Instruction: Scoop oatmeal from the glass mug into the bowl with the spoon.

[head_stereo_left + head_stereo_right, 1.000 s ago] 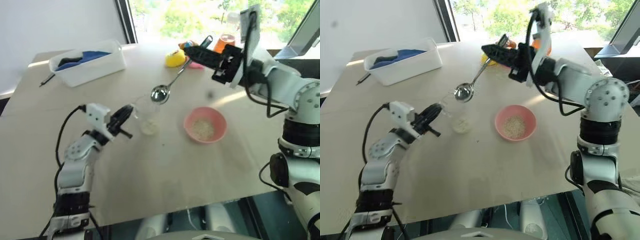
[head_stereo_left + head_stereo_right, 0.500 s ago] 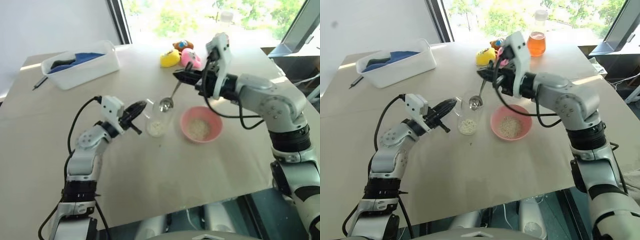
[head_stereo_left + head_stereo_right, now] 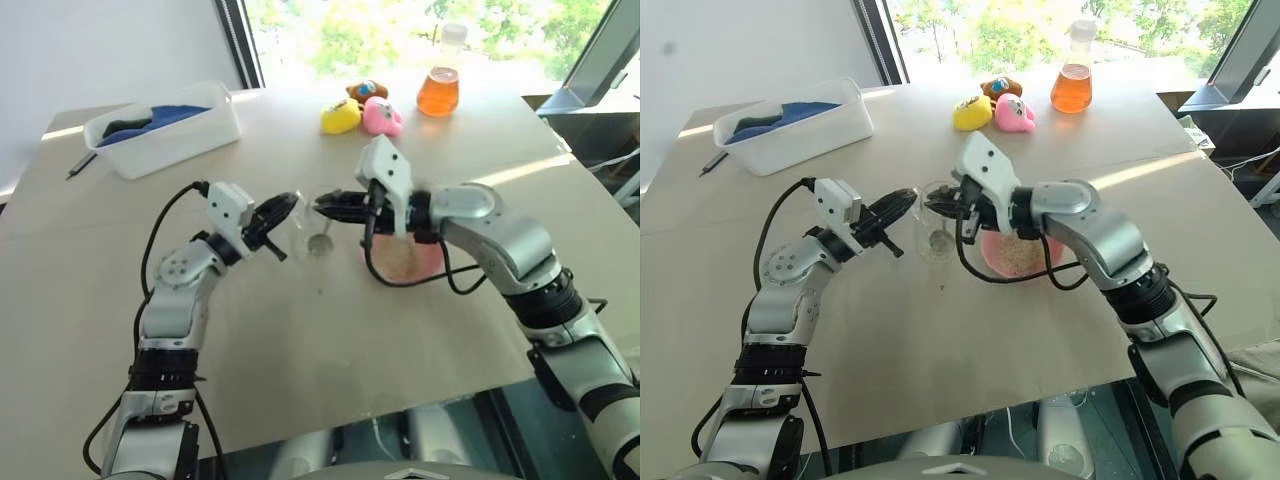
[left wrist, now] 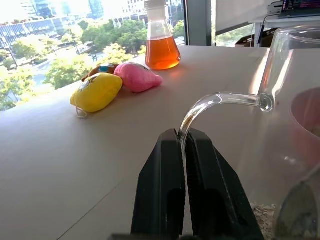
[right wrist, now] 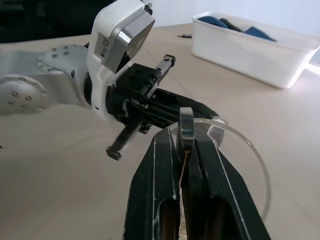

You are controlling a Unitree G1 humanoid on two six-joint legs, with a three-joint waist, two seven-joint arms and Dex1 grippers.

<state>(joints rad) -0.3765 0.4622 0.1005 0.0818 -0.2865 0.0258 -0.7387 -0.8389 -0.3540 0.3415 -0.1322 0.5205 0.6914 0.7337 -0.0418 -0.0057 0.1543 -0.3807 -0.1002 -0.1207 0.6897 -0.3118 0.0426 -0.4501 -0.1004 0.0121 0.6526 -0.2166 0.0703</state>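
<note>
The glass mug (image 3: 318,226) stands on the table, and my left gripper (image 4: 181,134) is shut on its curved handle. A little oatmeal (image 4: 263,214) lies at the mug's bottom. My right gripper (image 5: 184,135) is shut on the spoon's handle just above the mug's rim. The spoon (image 3: 320,243) hangs nearly upright with its head down inside the mug. Directly right of the mug sits the pink bowl (image 3: 1018,258) with oatmeal in it, partly hidden under my right forearm.
A white tub (image 3: 168,126) with blue things stands at the back left, a dark pen (image 3: 80,167) beside it. Yellow (image 3: 340,117) and pink (image 3: 381,117) toys and a flask of orange liquid (image 3: 438,93) stand at the back.
My right gripper has come down and to the left, turning the spoon from slanting above the table to head-down inside the mug. The left gripper keeps its hold on the handle.
</note>
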